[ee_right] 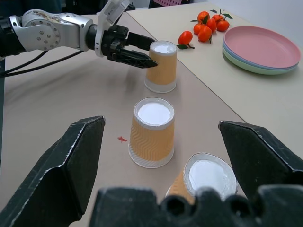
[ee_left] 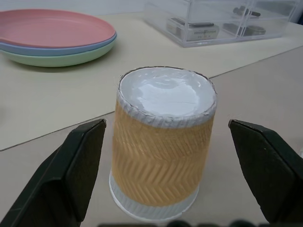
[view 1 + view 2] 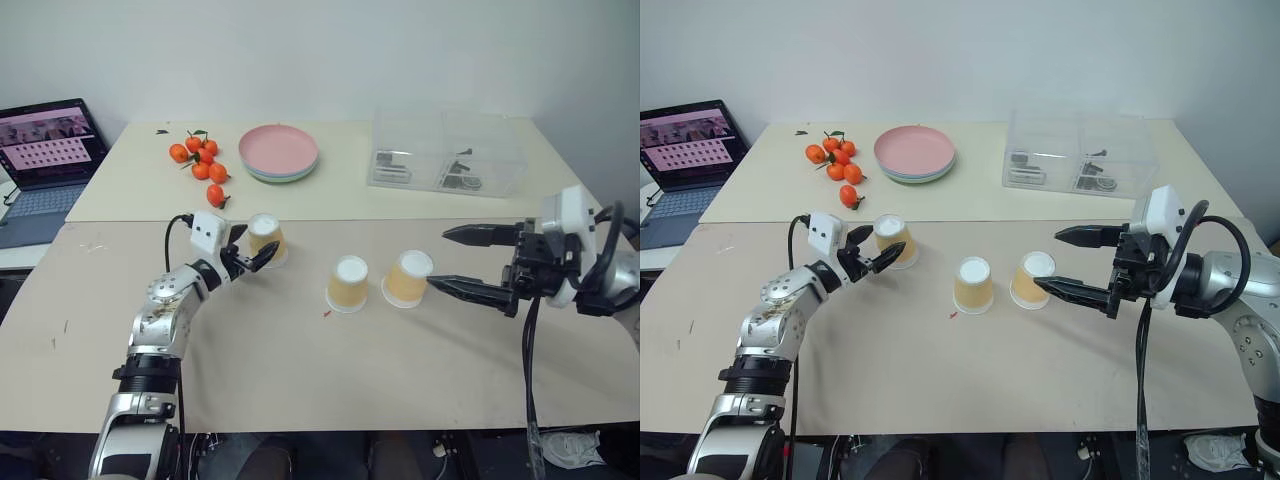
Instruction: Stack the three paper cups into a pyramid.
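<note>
Currently: three cups upside down on the worktop [image 3: 300,400], none stacked; both grippers spread.

Left gripper [image 3: 877,255] brackets the left cup [image 3: 894,240] with a finger on each side, not yet pinching — likely placed to carry it toward the others. Middle cup [image 3: 973,285] and right cup [image 3: 1031,279] stand just beside each other, a probable base pair; the right cup sits flat. Right gripper [image 3: 1066,262] hovers wide at the right cup, lower finger near its rim. Oranges [image 3: 198,160], plates [image 3: 279,153] and clear box [image 3: 445,152] sit well back; open worktop lies in front.
</note>
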